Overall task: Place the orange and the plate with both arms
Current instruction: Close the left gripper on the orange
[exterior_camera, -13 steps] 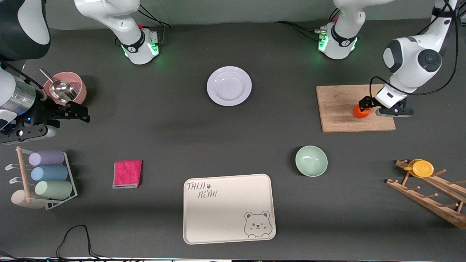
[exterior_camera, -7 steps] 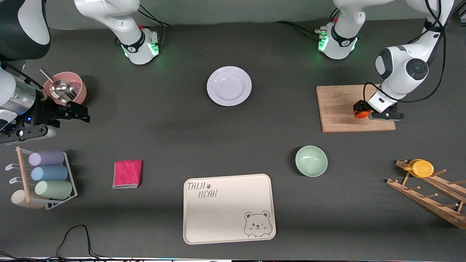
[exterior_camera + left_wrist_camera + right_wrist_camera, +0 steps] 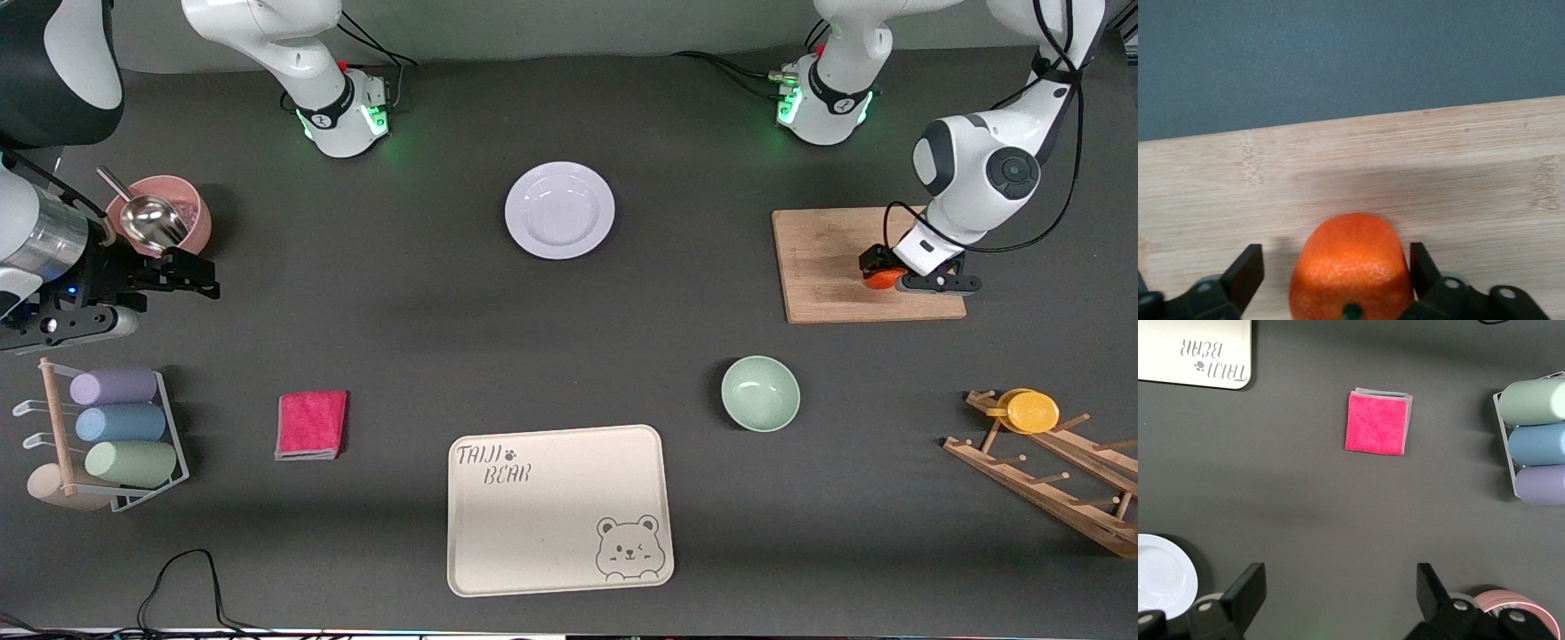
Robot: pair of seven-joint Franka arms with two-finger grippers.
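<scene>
The orange [image 3: 878, 280] lies on a wooden cutting board [image 3: 827, 267] at the left arm's end of the table. My left gripper [image 3: 876, 269] is down around it and open. In the left wrist view the orange [image 3: 1351, 270] sits between the fingers of the left gripper [image 3: 1335, 260], close to one finger and with a gap to the other. The white plate [image 3: 560, 210] lies at the table's middle near the robots' bases, and its edge shows in the right wrist view [image 3: 1161, 573]. My right gripper [image 3: 197, 276] waits open and empty, up over the right arm's end of the table; it also shows in its wrist view [image 3: 1338, 583].
A pale green bowl [image 3: 760, 393] and a cream bear tray [image 3: 558, 508] lie nearer the front camera. A pink cloth [image 3: 312, 424], a pink cup with a metal scoop [image 3: 160, 216] and a cup rack [image 3: 111, 436] are at the right arm's end. A wooden rack holds a yellow cup [image 3: 1031, 412].
My left gripper has come down over the orange and shifted slightly toward the right arm's end, so its fingers now flank the fruit. The right arm has not moved.
</scene>
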